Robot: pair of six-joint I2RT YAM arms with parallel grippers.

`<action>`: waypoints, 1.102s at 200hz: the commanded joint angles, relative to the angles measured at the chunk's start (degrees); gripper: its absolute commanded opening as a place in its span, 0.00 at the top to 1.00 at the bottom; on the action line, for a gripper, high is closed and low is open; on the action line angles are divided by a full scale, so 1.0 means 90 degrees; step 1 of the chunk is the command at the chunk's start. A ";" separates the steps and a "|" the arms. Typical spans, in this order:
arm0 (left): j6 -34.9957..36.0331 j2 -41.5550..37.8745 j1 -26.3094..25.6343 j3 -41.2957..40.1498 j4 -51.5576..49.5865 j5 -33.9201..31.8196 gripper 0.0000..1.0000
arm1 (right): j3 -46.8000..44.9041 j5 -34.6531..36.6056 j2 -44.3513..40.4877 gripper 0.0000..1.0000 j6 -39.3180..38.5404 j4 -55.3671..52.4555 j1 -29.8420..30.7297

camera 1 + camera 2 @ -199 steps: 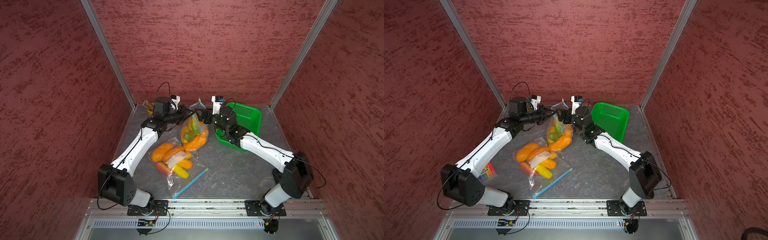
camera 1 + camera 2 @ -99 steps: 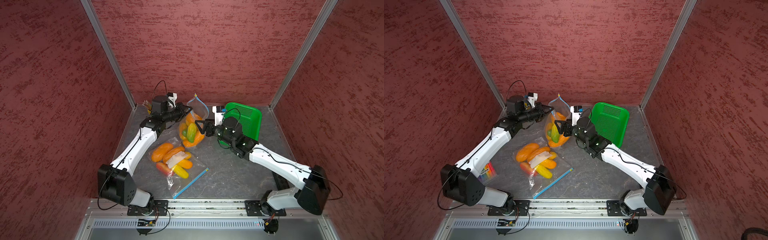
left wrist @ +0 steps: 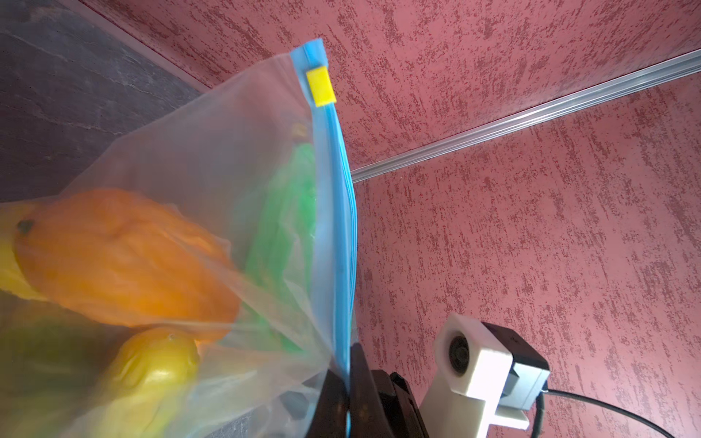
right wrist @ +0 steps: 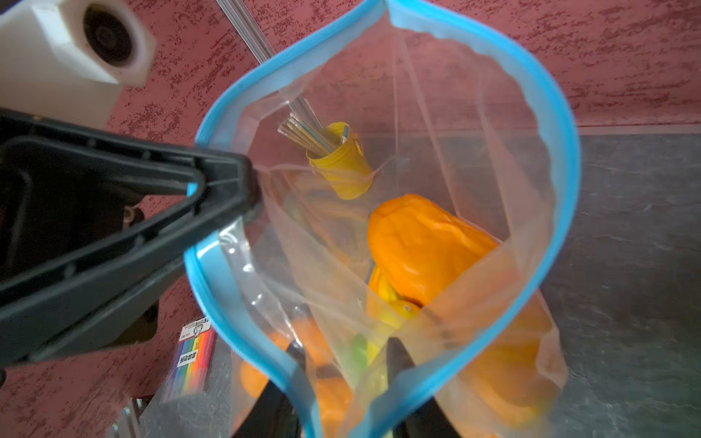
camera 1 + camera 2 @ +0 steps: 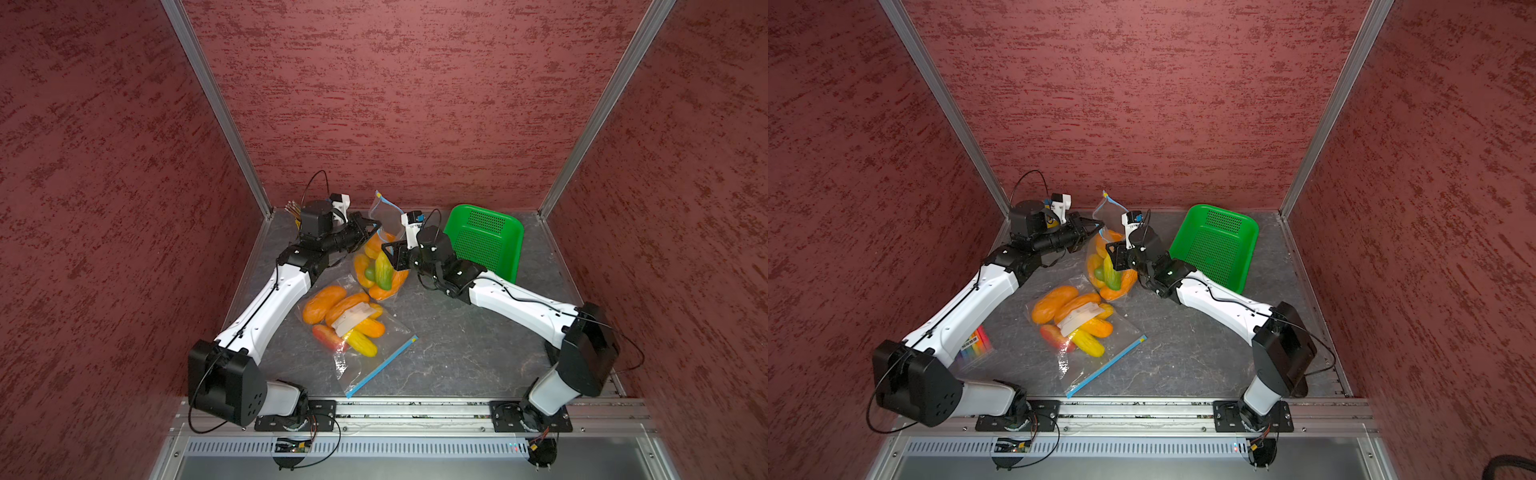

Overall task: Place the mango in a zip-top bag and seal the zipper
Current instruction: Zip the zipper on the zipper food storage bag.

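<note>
A clear zip-top bag with a blue zipper hangs upright at the back of the table, mouth open. An orange mango lies inside it with other yellow and green fruit. My left gripper is shut on the side of the rim, partway along the zipper strip. The yellow slider sits at the upper end. My right gripper is at the bag's near rim, its fingers a little apart with a fold of the rim between them.
A second bag of fruit lies flat in the middle of the table. A green basket leans at the back right. A yellow cup of straws stands in the back left corner. A coloured packet lies under my left arm.
My right gripper has come down from the bag's top to its near rim, and its jaws have narrowed. My left gripper has kept its hold.
</note>
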 commanded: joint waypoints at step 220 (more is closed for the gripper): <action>0.1000 -0.0892 0.2057 -0.0512 0.1632 0.1570 0.11 | 0.2226 -0.1986 0.0310 1.00 -0.1920 -0.1635 -0.0753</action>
